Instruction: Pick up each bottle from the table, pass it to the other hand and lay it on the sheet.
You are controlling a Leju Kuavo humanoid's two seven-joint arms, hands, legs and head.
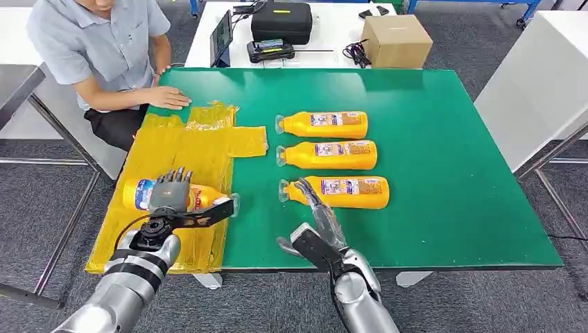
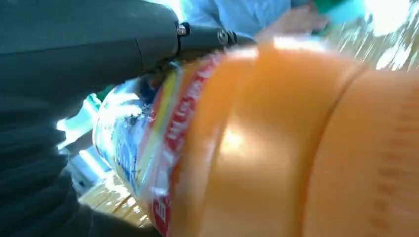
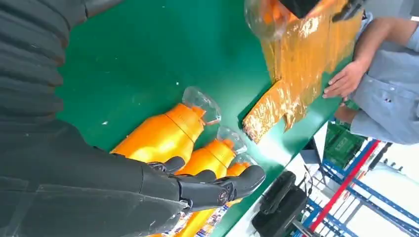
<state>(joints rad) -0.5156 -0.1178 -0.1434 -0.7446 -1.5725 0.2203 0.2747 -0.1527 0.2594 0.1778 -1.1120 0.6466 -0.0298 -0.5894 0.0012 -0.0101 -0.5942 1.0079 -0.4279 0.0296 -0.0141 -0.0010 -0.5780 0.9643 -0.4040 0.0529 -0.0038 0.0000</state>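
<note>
An orange bottle [image 1: 204,199] with a blue and red label lies sideways over the yellow sheet [image 1: 173,149], and my left hand [image 1: 170,196] is open over it. The left wrist view shows that bottle [image 2: 276,148] close up against the hand's dark cover [image 2: 74,54]. Three more orange bottles lie in a row on the green table [image 1: 444,173]: far [image 1: 326,124], middle [image 1: 331,154] and near [image 1: 343,192]. My right hand [image 1: 320,216] is open with fingers stretched out, just in front of the near bottle's neck. Its fingers [image 3: 212,186] hold nothing above the bottles [image 3: 163,136].
A person sits at the far left with a hand [image 1: 166,97] flat on the table beside the sheet. Behind the green table, a white table carries a cardboard box [image 1: 395,40], a black case [image 1: 281,21] and a tablet [image 1: 222,38].
</note>
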